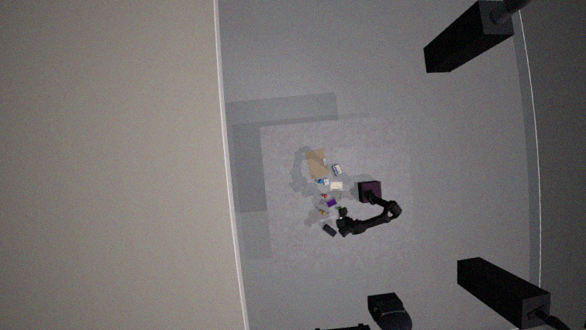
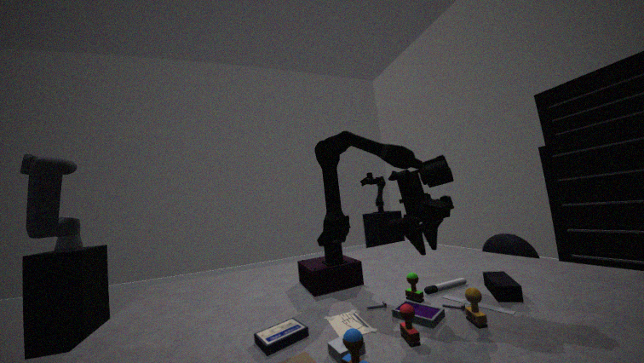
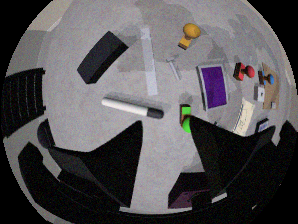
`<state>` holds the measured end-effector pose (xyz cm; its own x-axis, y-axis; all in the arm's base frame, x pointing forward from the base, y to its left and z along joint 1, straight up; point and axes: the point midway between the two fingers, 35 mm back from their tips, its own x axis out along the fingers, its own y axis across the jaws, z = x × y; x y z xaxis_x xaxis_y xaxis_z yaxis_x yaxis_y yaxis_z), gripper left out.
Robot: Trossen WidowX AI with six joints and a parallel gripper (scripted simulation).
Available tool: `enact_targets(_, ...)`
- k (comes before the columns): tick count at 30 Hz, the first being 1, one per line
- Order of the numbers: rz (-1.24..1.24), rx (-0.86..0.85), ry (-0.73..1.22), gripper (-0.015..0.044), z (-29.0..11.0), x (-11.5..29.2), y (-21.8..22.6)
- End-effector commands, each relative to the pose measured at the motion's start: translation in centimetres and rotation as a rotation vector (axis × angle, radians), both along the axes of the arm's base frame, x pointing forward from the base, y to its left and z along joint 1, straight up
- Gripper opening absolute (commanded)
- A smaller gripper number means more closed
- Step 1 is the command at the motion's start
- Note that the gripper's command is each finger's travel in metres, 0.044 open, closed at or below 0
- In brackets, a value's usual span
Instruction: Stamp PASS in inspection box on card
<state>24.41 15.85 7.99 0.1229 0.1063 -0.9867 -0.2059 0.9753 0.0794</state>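
My gripper (image 2: 428, 248) (image 3: 166, 123) (image 1: 342, 214) is half open and empty. It hangs well above the bench, over a green-knobbed stamp (image 2: 412, 288) (image 3: 186, 121) (image 1: 338, 207) that stands upright. The purple ink pad (image 2: 419, 312) (image 3: 214, 86) (image 1: 331, 202) lies just beyond that stamp. The pale card (image 2: 349, 320) (image 1: 336, 185) (image 3: 244, 115) lies flat past the pad. A red-knobbed stamp (image 2: 407, 325) (image 3: 244, 72), a yellow-knobbed stamp (image 2: 474, 306) (image 3: 189, 35) and a blue-knobbed stamp (image 2: 352, 342) also stand on the bench. I cannot read any stamp's lettering.
A marker (image 2: 445, 285) (image 3: 132, 107) lies close beside the green stamp. A black block (image 2: 502, 285) (image 3: 101, 55), a ruler (image 3: 149, 63), a small screw (image 2: 376, 306), a blue-labelled box (image 2: 281, 335) and a brown board (image 1: 316, 163) are nearby. The arm's base (image 2: 330, 274) stands behind.
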Motion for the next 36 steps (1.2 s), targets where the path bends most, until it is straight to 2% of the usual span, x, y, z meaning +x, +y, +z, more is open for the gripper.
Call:
enact_targets(1, -0.194, -0.079, 0.122, 0.0222, -1.7, -1.8, -3.8)
enact_targets(13, -0.194, -0.079, 0.122, 0.0222, -2.0, -1.7, -4.1)
enact_targets(36, -0.194, -0.079, 0.122, 0.0222, -5.8, -1.4, -4.0)
